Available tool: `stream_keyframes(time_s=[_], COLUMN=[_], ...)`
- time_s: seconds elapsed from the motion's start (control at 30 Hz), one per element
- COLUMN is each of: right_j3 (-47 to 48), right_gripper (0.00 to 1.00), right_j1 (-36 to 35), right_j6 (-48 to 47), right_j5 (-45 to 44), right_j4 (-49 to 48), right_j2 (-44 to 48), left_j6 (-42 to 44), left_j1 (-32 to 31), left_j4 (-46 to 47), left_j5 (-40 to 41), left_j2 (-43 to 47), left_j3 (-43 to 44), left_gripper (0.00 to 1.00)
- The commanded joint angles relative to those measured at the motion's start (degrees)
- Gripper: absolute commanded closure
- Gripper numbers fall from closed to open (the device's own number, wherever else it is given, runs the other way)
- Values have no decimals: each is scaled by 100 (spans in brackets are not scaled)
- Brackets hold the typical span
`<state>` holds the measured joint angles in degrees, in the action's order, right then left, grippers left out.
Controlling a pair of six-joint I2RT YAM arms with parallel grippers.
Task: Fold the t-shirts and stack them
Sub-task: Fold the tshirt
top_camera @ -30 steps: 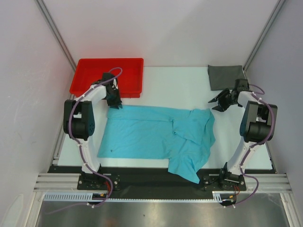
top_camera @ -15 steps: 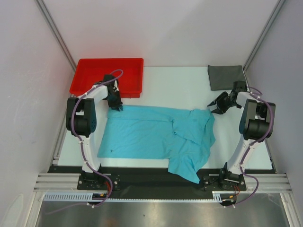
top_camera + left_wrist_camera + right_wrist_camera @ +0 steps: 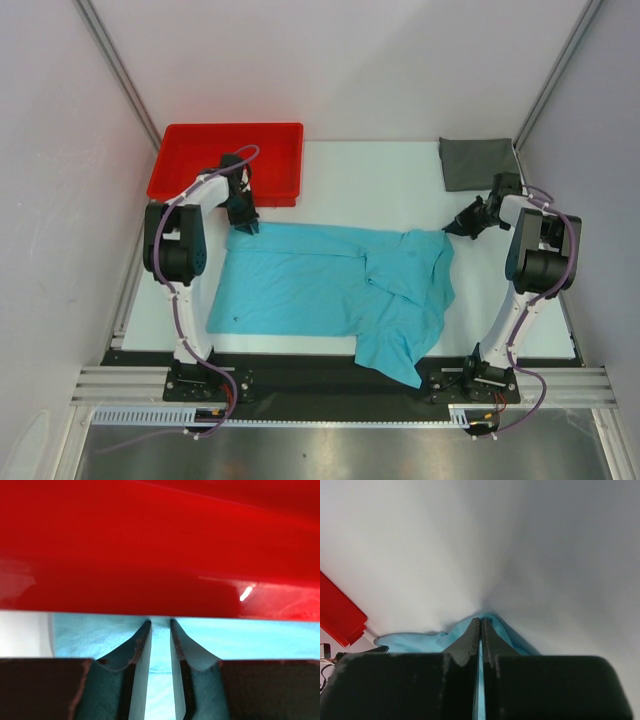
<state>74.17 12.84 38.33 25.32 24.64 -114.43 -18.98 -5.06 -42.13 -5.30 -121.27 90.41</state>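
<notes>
The turquoise t-shirt lies spread over the table's middle, its right part rumpled and hanging over the near edge. A dark grey t-shirt sits folded at the back right corner. My left gripper stands at the turquoise shirt's back left corner. In the left wrist view its jaws are narrowly open, straddling turquoise cloth just before the red tray. My right gripper is at the shirt's back right corner. In the right wrist view the gripper is shut on a pinched-up peak of turquoise cloth.
A red plastic tray stands at the back left, its front wall right ahead of the left fingers. Grey enclosure walls close in the table on both sides and behind. White tabletop lies between tray and grey shirt.
My right gripper lowered onto the turquoise shirt's back right corner and closed on the cloth. The left gripper stayed at the back left corner, its jaws narrowing slightly.
</notes>
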Motion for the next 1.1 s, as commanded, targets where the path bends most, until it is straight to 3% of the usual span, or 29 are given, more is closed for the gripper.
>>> stream_keyframes(time_s=[0.0,0.63,0.8,1.07], right_j3=[-25,-588,-509,-79], right_gripper=[100,100,100,100], right_j1=[131,245,263,166], right_j6=[96,140,26,-334], right_j5=[-317,-1301,-1205,-1020], right_j4=[-188,-715,-750,-444], right_j2=[149,624,431,281], left_j6=[0,149,202,132], left_j1=[110,154,154,146], left_j4=[56,29,64,12], left_j5=[442,469,486,512], left_j2=[-397,-476,-459,165], left_j3=[134,275,310,425], left_gripper=[73,74,74,65])
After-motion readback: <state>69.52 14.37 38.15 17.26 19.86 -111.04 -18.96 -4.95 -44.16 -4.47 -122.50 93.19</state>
